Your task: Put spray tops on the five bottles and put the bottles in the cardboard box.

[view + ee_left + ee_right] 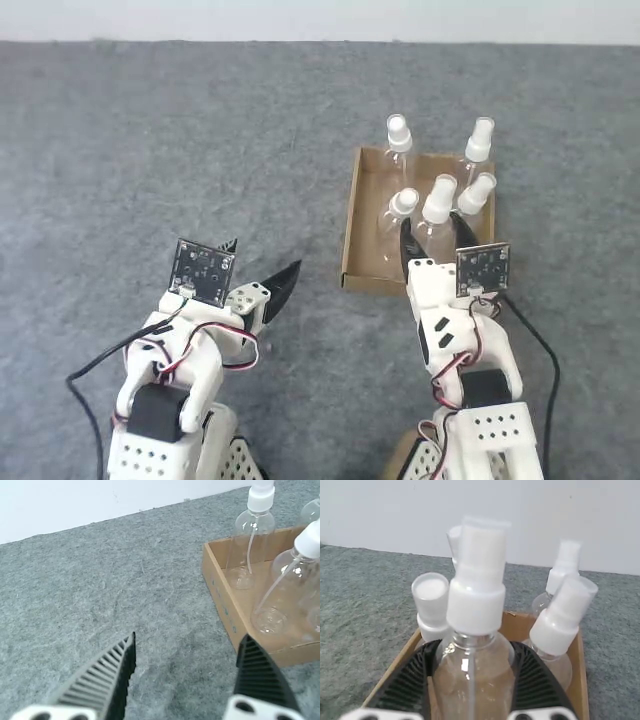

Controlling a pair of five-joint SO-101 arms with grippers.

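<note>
The right tool [472, 650] is clamped on the clear body of the middle bottle [476, 605], one black finger pressed against each side just under its white spray top [439, 198]. Crowding that grip are the left-side bottle [403, 207] and the right-side bottle [478, 192], both just beside the held one. Behind them the far-left bottle [398, 135] and the far-right bottle [480, 140] stand at the back corners. All five wear spray tops and sit within the cardboard box [350, 220], whose near wall lies just under the right tool's wrist. Whether the held bottle's base rests on the box floor cannot be told.

The right arm stretches forward from its base, its wrist over the box's near edge. The left arm is drawn back, and the left tool [189, 639] has its fingers spread wide apart and holds nothing. It hangs over bare grey tabletop [150, 150] and points ahead, angled toward the box. The box's side wall lies near it, off to the right-arm side and not touching.
</note>
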